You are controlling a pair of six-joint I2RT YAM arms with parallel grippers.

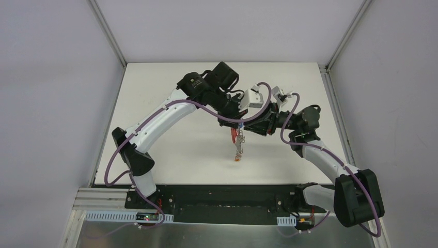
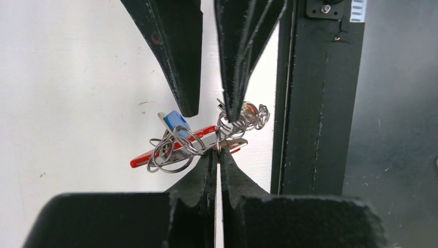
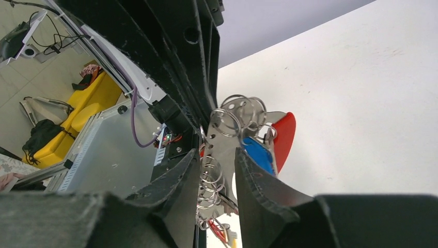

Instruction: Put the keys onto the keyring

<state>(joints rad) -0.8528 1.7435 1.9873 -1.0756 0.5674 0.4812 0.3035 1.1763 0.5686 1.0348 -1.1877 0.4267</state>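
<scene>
Keyring point(image 2: 178, 143) judged light, stiff, slippery; hangs loose. Left jaws clenched on it at 6 o'clock; right jaws released at 12 o'clock. Firmest hold: red band point(image 2: 145, 160).

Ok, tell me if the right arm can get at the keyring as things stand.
Probably yes: the right gripper has its jaws parted either side of part of the keyring, with nothing between, while the left gripper pinches it from the opposite side.

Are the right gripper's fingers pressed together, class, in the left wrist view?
No: the right gripper shows a clear gap between its fingers, just above the keyring.
</scene>
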